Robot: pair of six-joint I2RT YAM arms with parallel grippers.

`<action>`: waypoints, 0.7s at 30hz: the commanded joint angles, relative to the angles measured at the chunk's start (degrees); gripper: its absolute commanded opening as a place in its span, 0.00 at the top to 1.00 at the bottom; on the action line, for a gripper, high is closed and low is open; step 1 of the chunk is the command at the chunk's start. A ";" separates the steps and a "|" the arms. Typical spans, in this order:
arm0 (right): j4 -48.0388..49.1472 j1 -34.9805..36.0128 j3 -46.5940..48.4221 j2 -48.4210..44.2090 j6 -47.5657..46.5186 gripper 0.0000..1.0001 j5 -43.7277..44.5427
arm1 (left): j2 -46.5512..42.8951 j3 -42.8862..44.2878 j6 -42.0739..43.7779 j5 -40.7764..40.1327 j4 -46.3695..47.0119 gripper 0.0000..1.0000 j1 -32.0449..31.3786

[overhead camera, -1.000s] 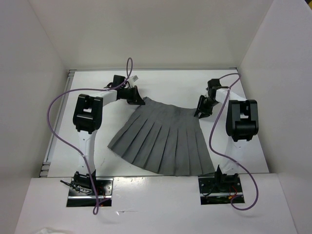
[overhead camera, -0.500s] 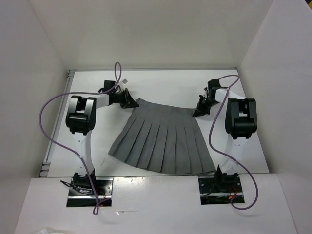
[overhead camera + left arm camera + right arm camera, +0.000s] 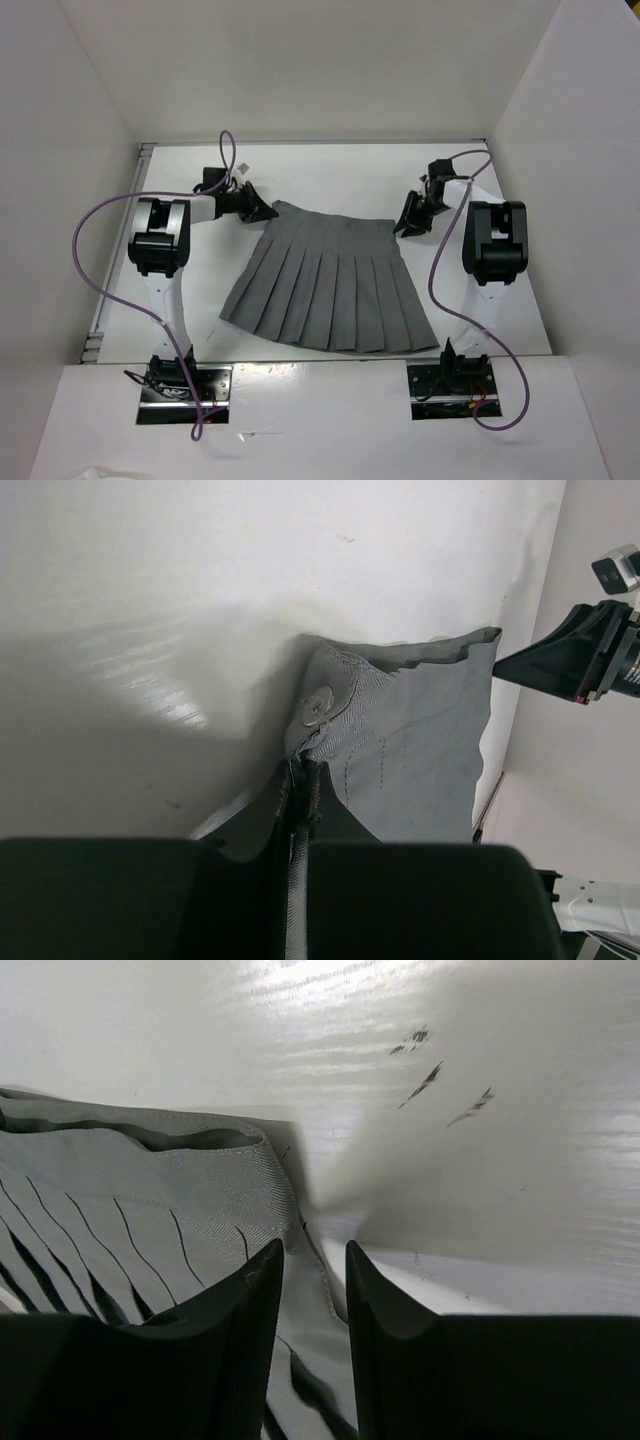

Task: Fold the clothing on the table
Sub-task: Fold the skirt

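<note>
The clothing [image 3: 330,285], a grey pleated skirt, lies fanned out on the white table [image 3: 330,170], waistband at the far side and hem toward the arm bases. My left gripper [image 3: 262,210] is shut on the waistband's left corner. In the left wrist view the cloth [image 3: 420,750] is pinched between the closed fingertips of that gripper [image 3: 303,770], just below a small button [image 3: 318,704]. My right gripper [image 3: 408,222] is at the waistband's right corner. In the right wrist view its jaws [image 3: 313,1260] stand apart, with the skirt's side edge [image 3: 150,1200] lying loose between them.
White walls close in the table on three sides. Purple cables [image 3: 100,230] loop off both arms, the left one out over the table's left edge. Dark scuff marks [image 3: 425,1080] mark the table beyond the right gripper. The right gripper [image 3: 560,660] shows across the waistband in the left wrist view.
The left gripper has drawn the waistband corner slightly left. The right gripper has stayed at the right corner.
</note>
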 commanded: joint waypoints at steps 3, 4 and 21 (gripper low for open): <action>0.99 -0.67 3.75 0.84 -1.76 0.62 -0.57 | -0.16 2.99 1.05 -0.10 0.05 1.00 0.33; 1.77 -0.67 4.36 1.45 -1.76 0.62 -1.26 | -0.16 2.99 1.58 -0.10 0.04 1.00 0.33; 7.05 -0.67 3.05 6.92 -1.67 1.00 -18.32 | 1.60 2.91 -0.52 2.96 3.54 1.00 0.33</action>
